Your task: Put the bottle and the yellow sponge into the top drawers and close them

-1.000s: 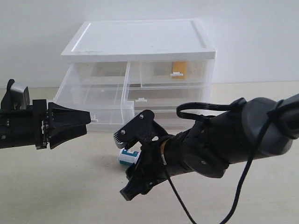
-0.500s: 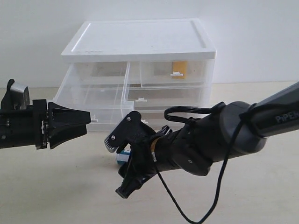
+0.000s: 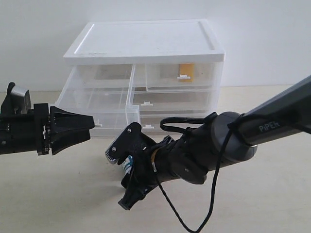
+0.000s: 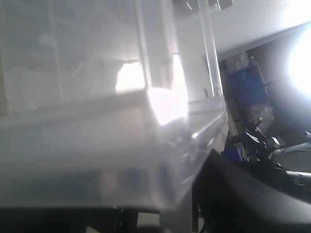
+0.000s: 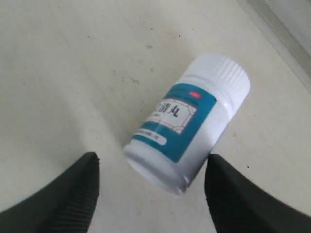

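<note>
The bottle [image 5: 187, 128], white with a teal label, lies on its side on the table; in the exterior view only a sliver of the bottle [image 3: 128, 163] shows. My right gripper [image 5: 151, 167] [image 3: 120, 177] is open, one finger on each side of the bottle's base, not touching it. The yellow sponge [image 3: 186, 72] sits inside the pushed-in right top drawer [image 3: 199, 75]. The left top drawer [image 3: 97, 99] is pulled out. My left gripper [image 3: 91, 128] is open, its tips at that drawer's front wall [image 4: 121, 145] by the white tab handle [image 3: 98, 124].
The white-topped drawer unit [image 3: 146, 41] stands against the back wall. Two full-width drawers [image 3: 175, 100] lie below the top ones. A black cable loop [image 3: 187, 121] hangs off my right arm. The beige table [image 3: 58, 194] stretches in front.
My right gripper has moved left and lower, so its fingers now straddle the bottle and hide most of it. The left arm and the drawers have not moved.
</note>
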Available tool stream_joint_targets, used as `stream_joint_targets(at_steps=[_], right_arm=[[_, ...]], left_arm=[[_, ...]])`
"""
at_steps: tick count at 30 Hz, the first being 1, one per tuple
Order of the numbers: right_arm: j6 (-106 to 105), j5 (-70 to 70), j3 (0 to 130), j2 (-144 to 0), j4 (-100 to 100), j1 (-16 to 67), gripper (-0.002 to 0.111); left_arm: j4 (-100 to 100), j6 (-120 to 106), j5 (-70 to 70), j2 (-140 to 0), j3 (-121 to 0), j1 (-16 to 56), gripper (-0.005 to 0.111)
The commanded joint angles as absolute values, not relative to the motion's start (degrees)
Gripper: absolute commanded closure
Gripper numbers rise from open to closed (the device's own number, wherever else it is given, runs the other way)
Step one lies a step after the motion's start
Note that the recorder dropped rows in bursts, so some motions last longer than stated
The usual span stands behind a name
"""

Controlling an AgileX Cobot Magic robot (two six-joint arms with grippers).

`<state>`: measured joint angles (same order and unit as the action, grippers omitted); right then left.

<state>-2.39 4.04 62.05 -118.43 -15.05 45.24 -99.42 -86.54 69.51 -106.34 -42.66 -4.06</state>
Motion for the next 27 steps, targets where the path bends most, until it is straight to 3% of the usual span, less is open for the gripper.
stream_joint_targets(at_steps=[1,10,12,14,15,27], right_arm=[[-0.38,2.32,61.92,-118.97,-15.41,45.15,0.05],[7.41,14.28,61.92,-118.87,-9.18,45.15,0.051],[7.41,15.11,61.92,-118.87,-9.18,45.15,0.063],[7.41,14.33,61.92,-119.25,-9.18,45.15,0.084],[7.41,14.17,61.92,-119.51,-9.18,45.15,0.086],[7.4,0.0,61.92,-117.63,-9.31,45.55,0.085]], left_arm=[[-99.95,-86.8,69.96,-105.71,-42.49,-4.35,0.054],[-99.95,-86.8,69.96,-105.71,-42.49,-4.35,0.054],[-99.95,-86.8,69.96,-105.71,-42.49,-4.35,0.054],[-99.95,-86.8,69.96,-105.71,-42.49,-4.35,0.054],[-99.95,-86.8,69.96,-105.71,-42.49,-4.35,0.054],[-99.95,-86.8,69.96,-105.71,-42.49,-4.35,0.054]])
